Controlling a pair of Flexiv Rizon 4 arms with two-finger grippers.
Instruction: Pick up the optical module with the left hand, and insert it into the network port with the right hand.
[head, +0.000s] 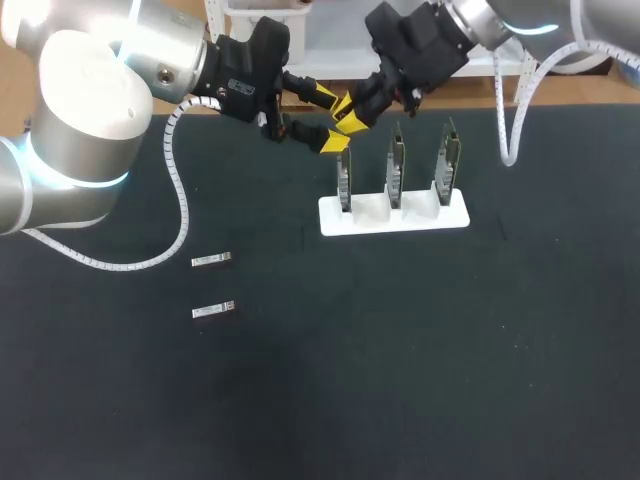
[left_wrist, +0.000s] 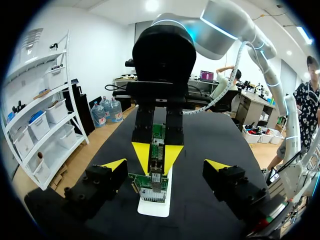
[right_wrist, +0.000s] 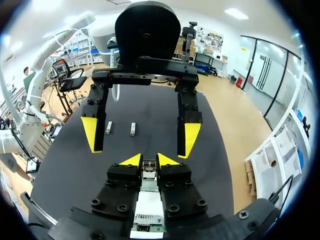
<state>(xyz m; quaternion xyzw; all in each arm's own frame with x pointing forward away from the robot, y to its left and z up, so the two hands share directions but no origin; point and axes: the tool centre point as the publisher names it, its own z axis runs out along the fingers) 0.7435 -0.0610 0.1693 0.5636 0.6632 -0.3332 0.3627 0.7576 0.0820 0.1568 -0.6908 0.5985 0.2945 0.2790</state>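
Observation:
My right gripper (right_wrist: 149, 160) is shut on a small silver optical module (right_wrist: 149, 168) and holds it just above the leftmost green board (head: 344, 178) of the white holder (head: 440, 217). In the left wrist view the same module (left_wrist: 157, 150) hangs between the right gripper's yellow tips, over the board's metal port (left_wrist: 157, 187). My left gripper (head: 330, 118) stands open right beside it, its fingers (left_wrist: 115, 165) spread wide to either side of the right gripper, holding nothing. Two more modules (head: 211, 260) (head: 214, 310) lie flat on the black table.
The holder carries three upright green boards, the other two (head: 396, 165) (head: 446, 160) further right. A white spiral cable (head: 178, 190) from my left arm loops over the table at the left. The black mat (head: 400, 380) stretches out toward the front.

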